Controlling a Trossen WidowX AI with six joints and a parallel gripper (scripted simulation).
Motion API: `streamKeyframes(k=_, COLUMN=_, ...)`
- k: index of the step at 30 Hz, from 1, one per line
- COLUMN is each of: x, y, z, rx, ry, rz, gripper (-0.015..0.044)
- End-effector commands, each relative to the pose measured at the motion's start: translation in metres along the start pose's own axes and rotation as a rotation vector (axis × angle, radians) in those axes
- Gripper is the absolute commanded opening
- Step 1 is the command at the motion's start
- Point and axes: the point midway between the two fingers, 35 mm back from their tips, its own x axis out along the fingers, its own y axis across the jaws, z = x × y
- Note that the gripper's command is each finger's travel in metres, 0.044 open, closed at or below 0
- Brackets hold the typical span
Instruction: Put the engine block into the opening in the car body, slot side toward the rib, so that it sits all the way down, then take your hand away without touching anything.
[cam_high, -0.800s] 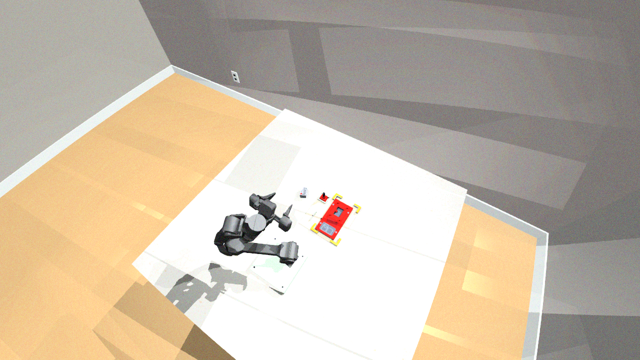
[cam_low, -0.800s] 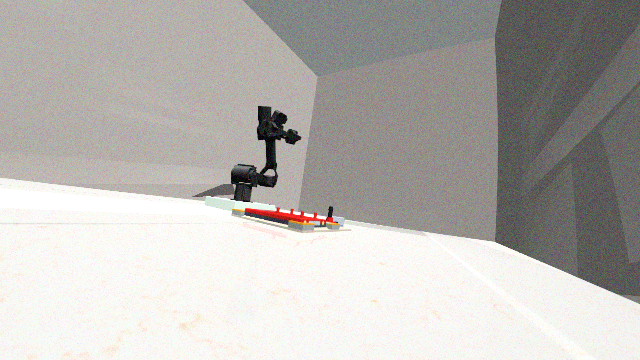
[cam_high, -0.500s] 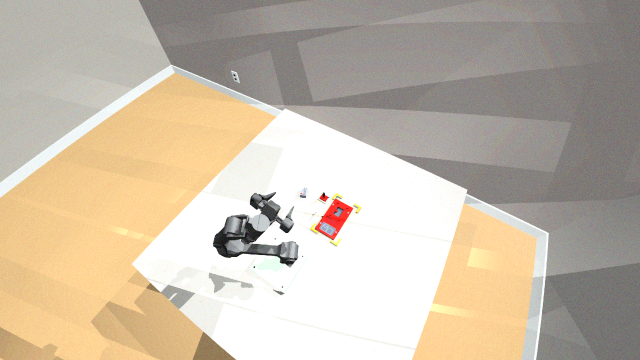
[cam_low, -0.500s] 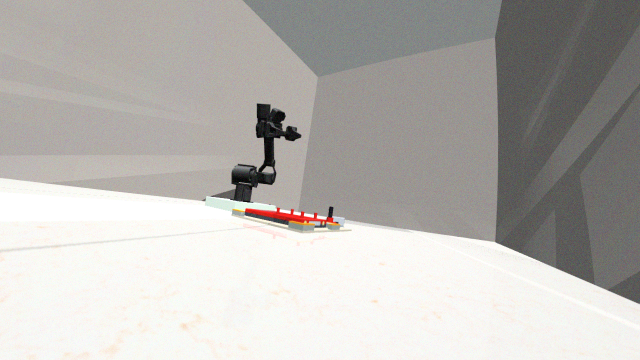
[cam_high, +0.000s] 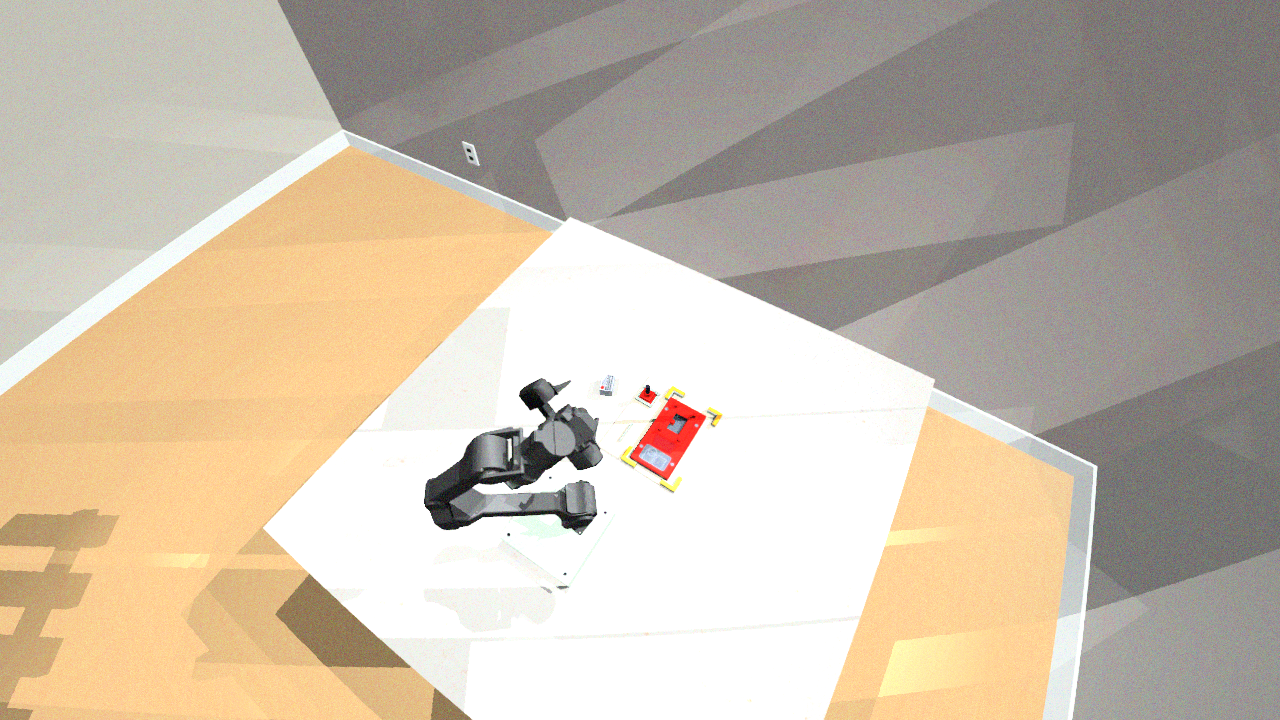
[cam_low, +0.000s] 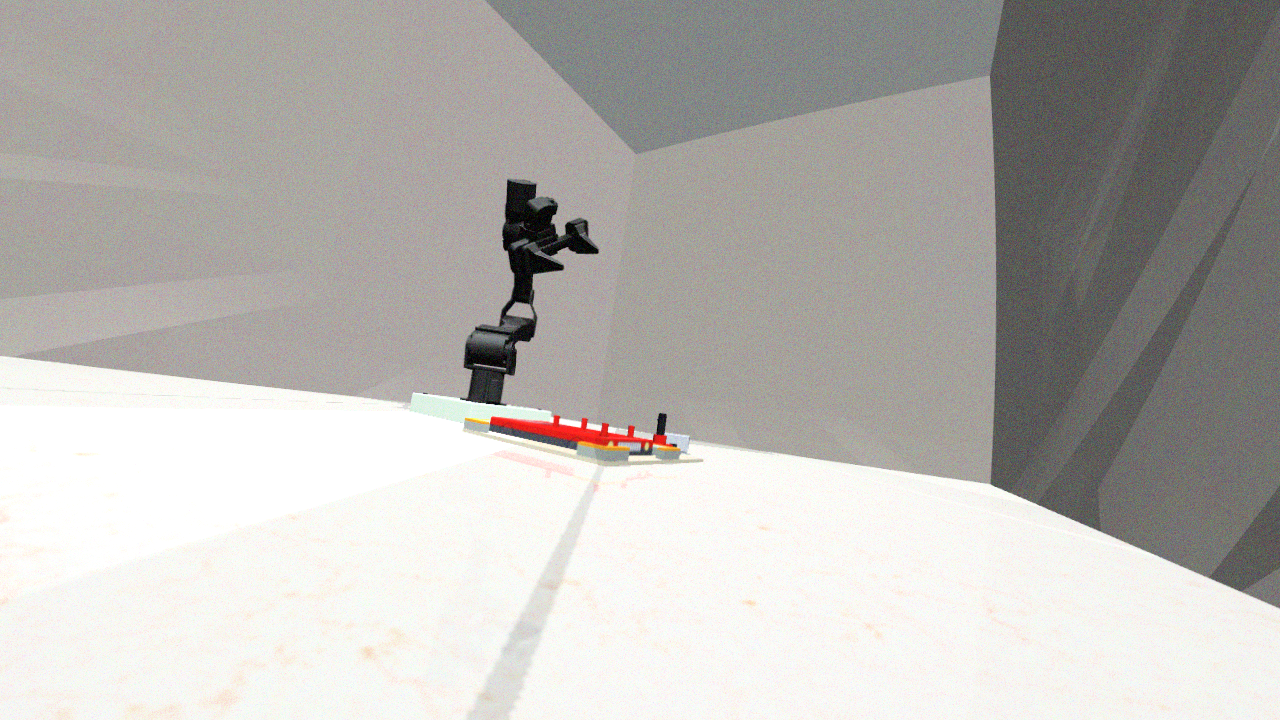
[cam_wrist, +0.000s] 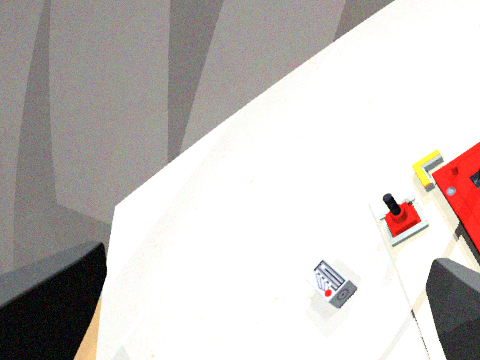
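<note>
One arm: dark six-joint arm folded over its pale base plate (cam_high: 537, 557), standing on the white table (cam_high: 760, 555).
Gripper (cam_wrist: 267, 314): jaws spread nearly to their widest, nothing between them; one dark finger (cam_wrist: 47, 327) at the lower left of the wrist view, the other at the lower right edge.
Engine block (cam_wrist: 332, 284): small grey piece with a red dot, lying flat on the table; its long axis runs diagonally in the wrist view, upper left to lower right. Which end carries the slot is too small to tell.
Block versus gripper: it lies below the raised gripper, between the two fingers in the wrist view and nearer the right one, touching neither.
Car body (cam_high: 669, 436): red plate with a rectangular opening, held by yellow corner brackets (cam_high: 673, 393), well apart from the block.
Joystick piece (cam_wrist: 399, 215): black stick on a red square base, between the block and the car body, just beside one yellow bracket.
Obstruction: nothing stands over the block.
</note>
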Motion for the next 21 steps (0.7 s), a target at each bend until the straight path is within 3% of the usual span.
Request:
streamKeyframes(k=1, x=0.003, y=-0.003, z=0.012, rx=0.136, ry=0.051, rz=-0.011, gripper=0.044)
streamKeyframes(k=21, x=0.05, y=-0.024, z=0.045, rx=0.731, ry=0.292, rz=-0.193, gripper=0.044)
